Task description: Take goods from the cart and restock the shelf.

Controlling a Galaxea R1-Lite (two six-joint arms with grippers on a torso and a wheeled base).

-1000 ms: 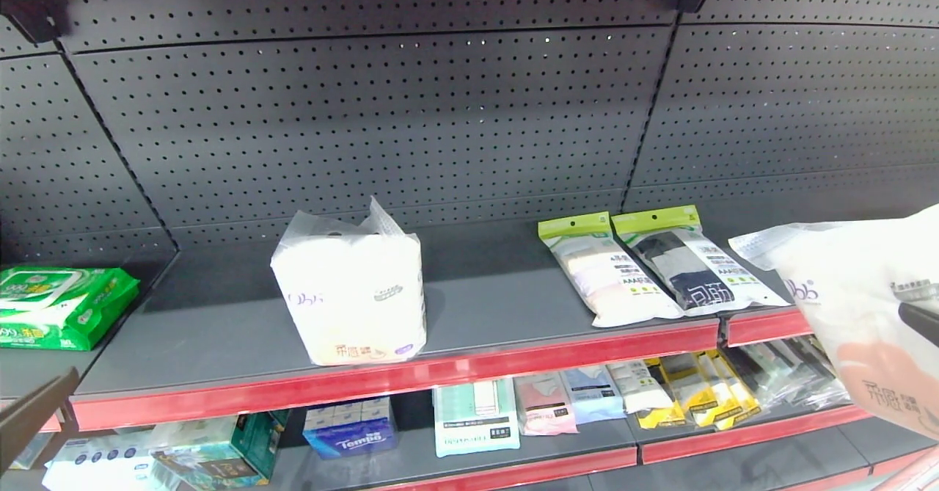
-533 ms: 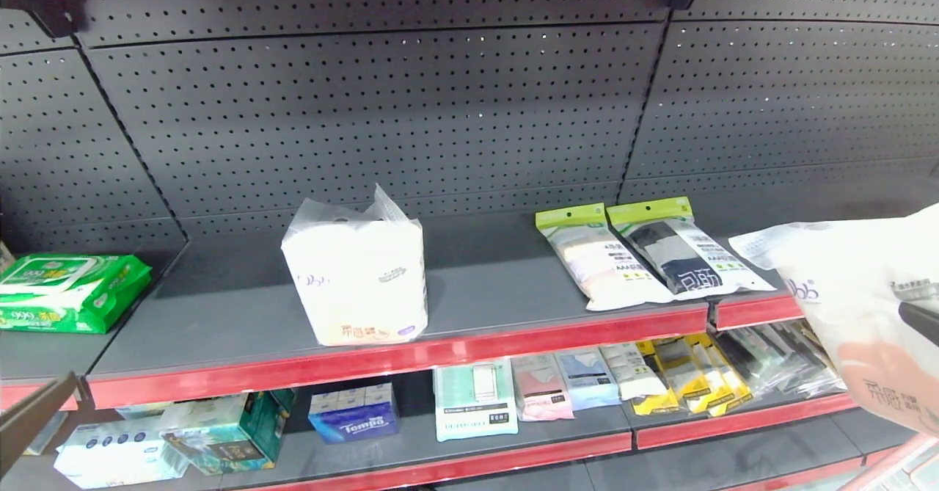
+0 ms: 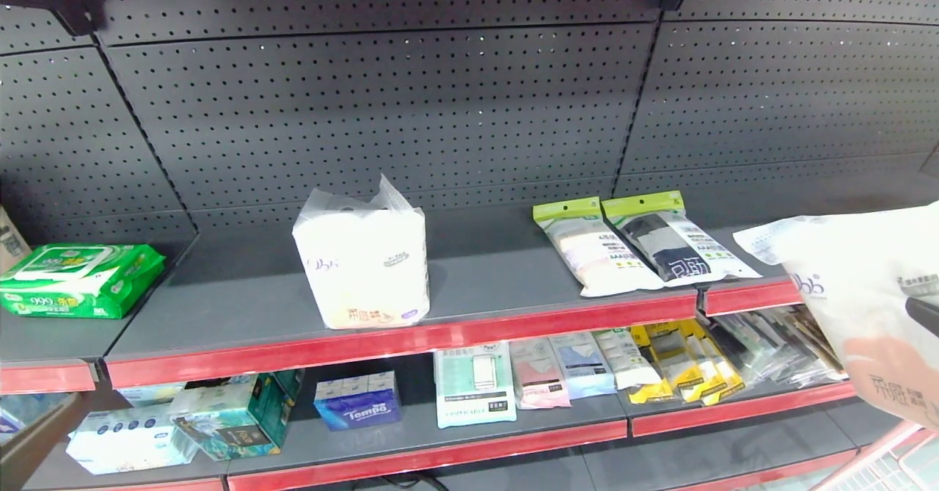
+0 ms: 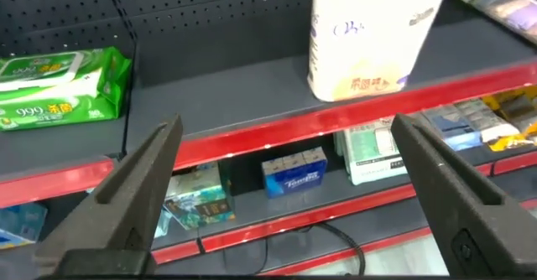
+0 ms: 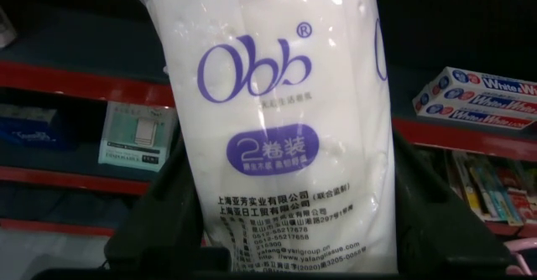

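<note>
My right gripper [image 5: 289, 238] is shut on a white plastic-wrapped paper roll pack [image 5: 277, 129], which is pinched upright between its dark fingers [image 5: 172, 209]. In the head view this held pack [image 3: 866, 293] hangs at the far right, in front of the dark shelf board [image 3: 499, 278] and off its right end. A matching white pack [image 3: 361, 260] stands on that board, left of centre. My left gripper [image 4: 285, 179] is open with nothing in it, low at the left, facing the shelf's red front edge [image 4: 277, 133].
Green wipes [image 3: 81, 279] lie on the left board. Two green-topped flat packets [image 3: 638, 245] lie right of centre, with bare board between them and the standing pack. Boxes and packets fill the lower shelf [image 3: 469, 384]. A red-rimmed wire mesh [image 3: 891, 458] shows at the bottom right.
The whole head picture has shifted, so the camera moved. The held pack stays at the right edge. The left gripper's finger sits lower at the bottom left.
</note>
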